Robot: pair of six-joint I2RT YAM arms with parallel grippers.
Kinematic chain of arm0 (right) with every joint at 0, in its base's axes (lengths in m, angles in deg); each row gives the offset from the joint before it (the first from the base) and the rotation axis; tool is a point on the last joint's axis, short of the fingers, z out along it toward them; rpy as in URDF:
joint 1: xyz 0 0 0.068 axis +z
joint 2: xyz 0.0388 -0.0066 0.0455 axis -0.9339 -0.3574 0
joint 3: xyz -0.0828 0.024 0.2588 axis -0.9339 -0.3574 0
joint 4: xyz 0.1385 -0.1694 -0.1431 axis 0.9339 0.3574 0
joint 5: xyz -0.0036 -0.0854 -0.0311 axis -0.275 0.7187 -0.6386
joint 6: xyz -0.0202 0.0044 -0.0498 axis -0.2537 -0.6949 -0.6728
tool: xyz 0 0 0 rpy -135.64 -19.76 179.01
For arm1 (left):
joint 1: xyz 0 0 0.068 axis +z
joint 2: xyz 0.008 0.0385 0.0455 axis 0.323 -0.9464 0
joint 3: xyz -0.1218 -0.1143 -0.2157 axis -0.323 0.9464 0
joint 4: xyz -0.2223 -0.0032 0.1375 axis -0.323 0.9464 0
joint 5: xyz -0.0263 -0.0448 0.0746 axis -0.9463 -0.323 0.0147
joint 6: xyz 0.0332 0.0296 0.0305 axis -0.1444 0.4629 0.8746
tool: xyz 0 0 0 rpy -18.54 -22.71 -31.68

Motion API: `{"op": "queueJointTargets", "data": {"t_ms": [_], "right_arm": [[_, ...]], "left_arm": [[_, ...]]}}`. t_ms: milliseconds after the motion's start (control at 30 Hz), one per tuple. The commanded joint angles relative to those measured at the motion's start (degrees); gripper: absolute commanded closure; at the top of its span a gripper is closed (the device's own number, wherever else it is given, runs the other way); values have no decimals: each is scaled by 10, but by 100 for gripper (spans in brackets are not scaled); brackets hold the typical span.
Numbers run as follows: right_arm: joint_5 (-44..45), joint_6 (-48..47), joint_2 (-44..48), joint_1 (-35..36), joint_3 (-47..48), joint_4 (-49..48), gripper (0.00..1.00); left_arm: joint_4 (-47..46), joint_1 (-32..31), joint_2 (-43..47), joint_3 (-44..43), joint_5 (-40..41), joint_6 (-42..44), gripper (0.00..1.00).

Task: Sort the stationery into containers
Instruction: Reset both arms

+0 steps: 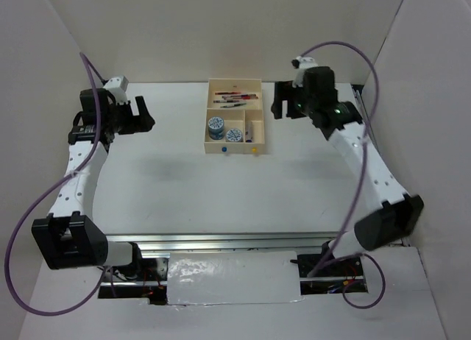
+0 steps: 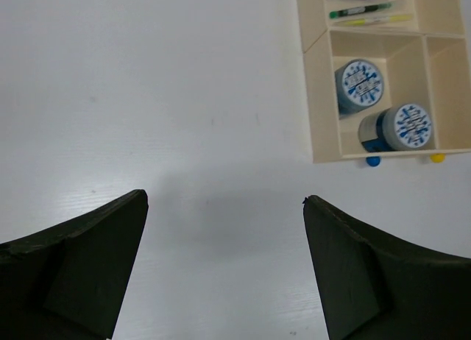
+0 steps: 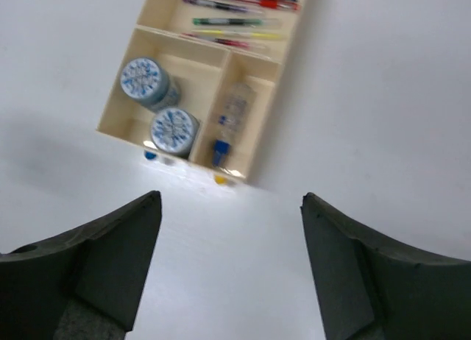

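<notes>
The cream tray (image 1: 208, 108) stands at the far middle of the table. Several pens (image 1: 235, 98) lie in its long back section. Two blue-and-white cylinders (image 1: 215, 124) (image 1: 235, 135) stand in one front compartment. A clear item with a blue cap (image 3: 229, 119) lies in a narrow compartment. A tiny blue knob (image 1: 224, 150) and a yellow knob are fixed to the tray's near wall. My left gripper (image 1: 145, 115) is open and empty, left of the tray. My right gripper (image 1: 278, 104) is open and empty, right of the tray.
White walls enclose the table at the back and both sides. In the left wrist view the tray (image 2: 318, 97) is at the upper right, above bare table between my fingers. In the right wrist view the tray (image 3: 282, 68) lies ahead of my gripper (image 3: 230, 196).
</notes>
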Motion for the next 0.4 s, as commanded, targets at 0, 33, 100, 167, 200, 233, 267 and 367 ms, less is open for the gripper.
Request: {"op": "queueJointTargets", "data": {"t_ms": [0, 33, 100, 167, 200, 233, 267, 367], "right_arm": [[49, -54, 80, -47, -116, -14, 14], [53, -54, 127, -61, -185, -22, 11], [47, -78, 169, -95, -246, -44, 5], [47, -83, 225, -119, -323, -55, 3], [45, -85, 254, -126, -362, -57, 2], [42, -85, 269, -132, -379, -60, 1], [41, -84, 284, -136, -397, -63, 1], [41, -83, 328, -139, -444, -62, 0]], "left_arm": [[47, 20, 49, 34, 26, 48, 1], [47, 29, 60, 62, 25, 50, 1], [47, 32, 93, 88, 30, 65, 1], [47, 32, 120, 124, 51, 80, 1], [44, 33, 128, 150, 58, 82, 1], [44, 35, 138, 163, 64, 81, 1], [42, 33, 158, 176, 63, 86, 1], [33, 35, 198, 219, 65, 90, 0]]}}
